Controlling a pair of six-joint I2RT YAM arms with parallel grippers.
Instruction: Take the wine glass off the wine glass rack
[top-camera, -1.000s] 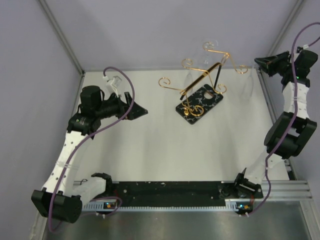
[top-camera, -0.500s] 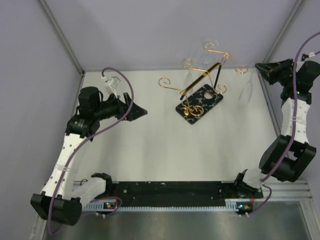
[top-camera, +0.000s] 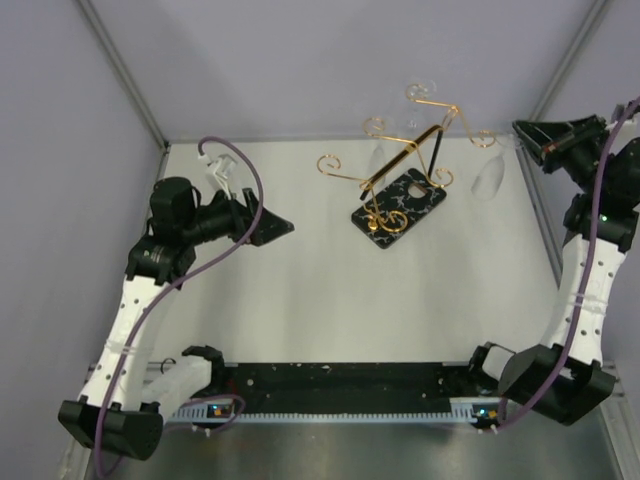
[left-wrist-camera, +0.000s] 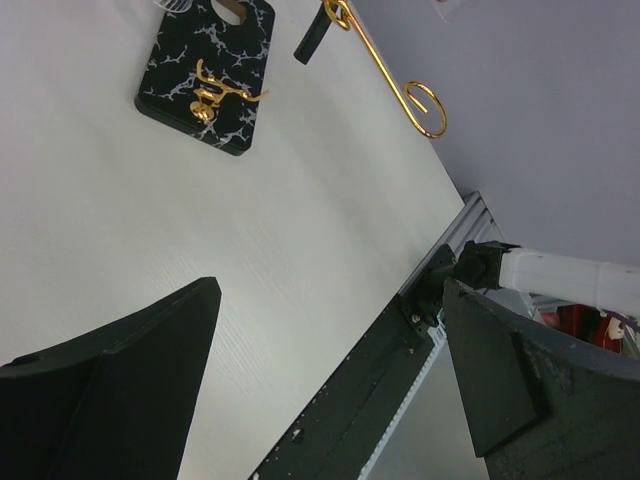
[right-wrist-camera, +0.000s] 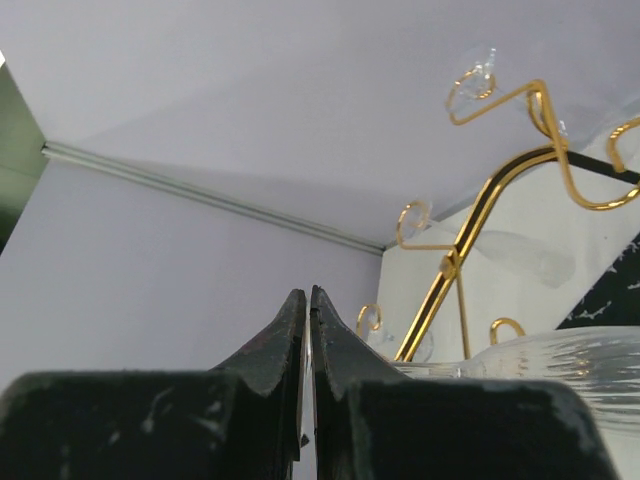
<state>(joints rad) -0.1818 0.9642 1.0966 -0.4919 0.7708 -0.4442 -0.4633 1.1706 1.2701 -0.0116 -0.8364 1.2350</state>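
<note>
With both arms held above the tabletop (top-camera: 300, 300), only the right one has hold of anything. Right end effector (right-wrist-camera: 307, 295): fingers pressed together, a wine glass's thin stem between them. Left end effector (left-wrist-camera: 332, 295): spread as wide as it goes, empty, hovering over bare tabletop with the rack well ahead of its fingertips.

Held by the right end effector is the wine glass (right-wrist-camera: 570, 365). Its ribbed clear bowl lies just beside the closed fingers, on their right and slightly ahead. Seen from above, it appears to hang bowl-down from the right fingertips, clear of the wine glass rack (top-camera: 398, 170). Task done: the glass is off the rack.

Beyond it the gold wire post rises from the black marbled base (left-wrist-camera: 175, 75). Further glasses seem to hang from the far curls, with one foot (right-wrist-camera: 478, 70) seated in the top curl. They are faint and I cannot count them with confidence.

Handling judgement:
- **Material:** thin glass, so light, rigid, slick and breakable.
- **Where to take hold:** the ribbing gives some bite, but the bowl is wide and would pinch badly. The stem just under the foot looks the better place, with a soft squeeze.
- **Release:** the foot is already free of the open-ended wire curl.
- **First step:** the right fingers must stay closed on the glass.
- **Risk:** the rack looks light and could tip or drag if the foot snags.
</note>
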